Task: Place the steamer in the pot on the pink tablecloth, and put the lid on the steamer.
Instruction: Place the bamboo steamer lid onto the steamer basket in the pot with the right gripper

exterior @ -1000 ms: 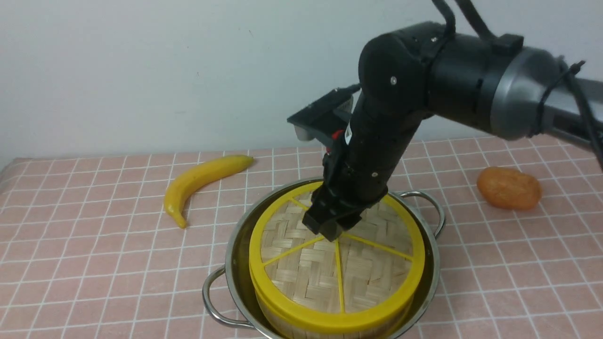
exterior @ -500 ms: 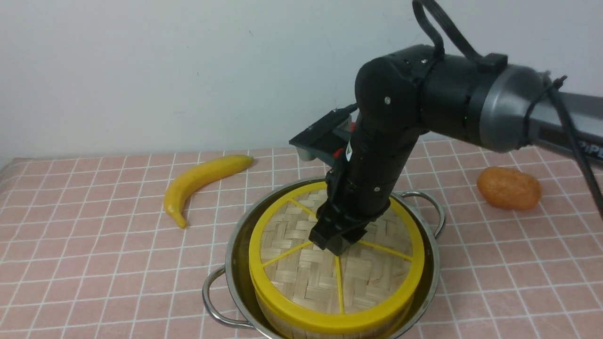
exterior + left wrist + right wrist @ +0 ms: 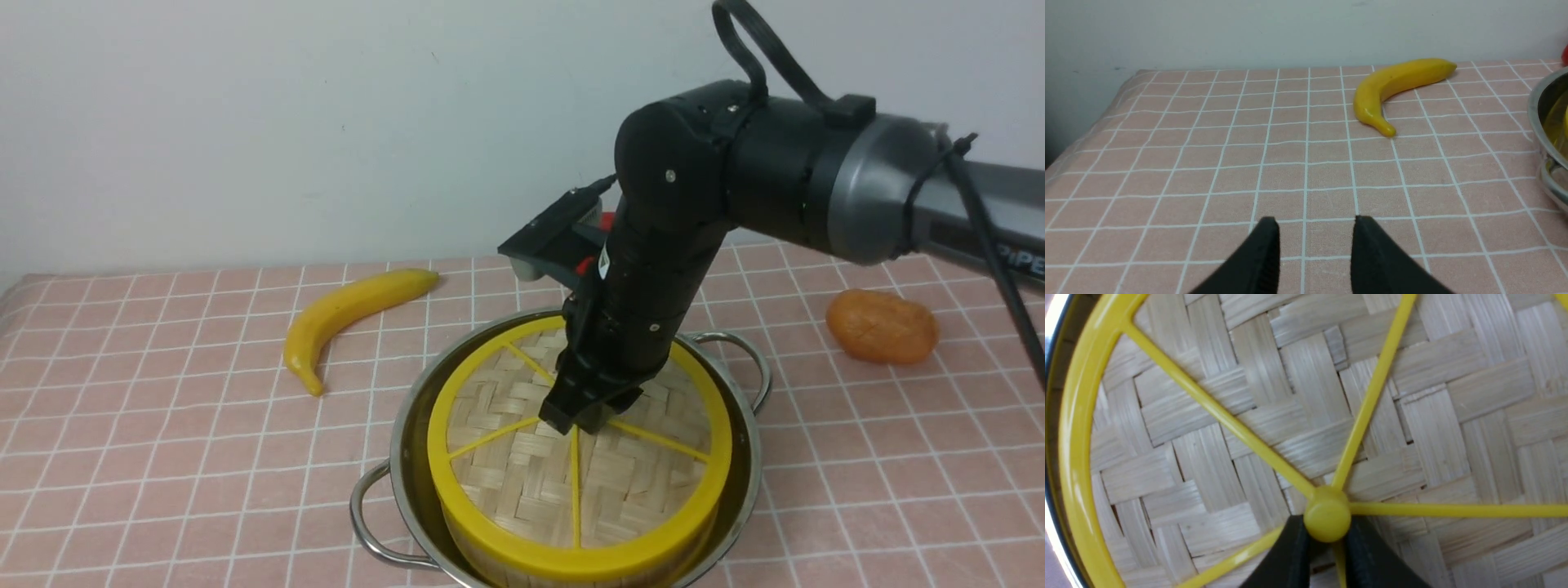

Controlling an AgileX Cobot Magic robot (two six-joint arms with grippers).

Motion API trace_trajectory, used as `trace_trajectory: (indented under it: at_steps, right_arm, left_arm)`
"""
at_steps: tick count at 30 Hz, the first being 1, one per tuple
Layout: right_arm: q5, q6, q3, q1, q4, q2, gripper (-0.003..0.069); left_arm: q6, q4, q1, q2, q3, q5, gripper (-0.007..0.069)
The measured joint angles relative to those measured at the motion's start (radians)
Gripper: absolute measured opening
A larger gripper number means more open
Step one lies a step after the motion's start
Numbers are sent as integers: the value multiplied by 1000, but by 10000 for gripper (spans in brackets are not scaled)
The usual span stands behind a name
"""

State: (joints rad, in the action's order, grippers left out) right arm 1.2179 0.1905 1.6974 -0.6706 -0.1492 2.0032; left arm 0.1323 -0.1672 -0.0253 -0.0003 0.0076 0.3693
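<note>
Right wrist view | right pincer (image 3: 1327,523) clenched on centre knob (image 3: 1327,510) of lid (image 3: 1274,416) | lid sits directly below it, on steamer (image 3: 463,549) inside pot (image 3: 395,461) | risk: lifting without letting go drags lid askew off steamer

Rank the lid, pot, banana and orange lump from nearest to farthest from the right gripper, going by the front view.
1. lid: directly under the right gripper, at the centre knob.
2. pot: ringing the lid on all sides.
3. banana, off to the left, and orange lump, off to the right: too close to call.
</note>
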Motion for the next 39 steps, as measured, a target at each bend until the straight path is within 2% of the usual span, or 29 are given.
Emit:
trace_trajectory:
  at_steps: [8, 11, 13, 23, 27, 30, 32, 34, 35, 39]
  right_arm:
    - [-10, 5, 19, 0, -1, 1, 120]
    - [-10, 8, 53, 0, 2, 10, 26]
    - [-16, 8, 79, 0, 2, 12, -5]
    - [8, 30, 105, 0, 0, 12, -9]
    - [5, 57, 107, 0, -49, 12, -2]
    - [2, 69, 108, 0, -71, 12, 22]
    - [-6, 76, 108, 0, -77, 12, 103]
    - [-10, 76, 108, 0, -77, 12, 139]
    - [-14, 77, 108, 0, -77, 12, 216]
    - [-23, 77, 108, 0, -75, 29, 323]
  left_arm:
    - [0, 0, 0, 0, 0, 0, 243]
    - [0, 0, 0, 0, 0, 0, 243]
    - [0, 0, 0, 0, 0, 0, 243]
    - [0, 0, 0, 0, 0, 0, 243]
    - [0, 0, 0, 0, 0, 0, 243]
    - [0, 0, 0, 0, 0, 0, 243]
    - [0, 0, 0, 0, 0, 0, 243]
    - [0, 0, 0, 0, 0, 0, 243]
    - [0, 0, 0, 0, 0, 0, 243]
    - [0, 0, 0, 0, 0, 0, 243]
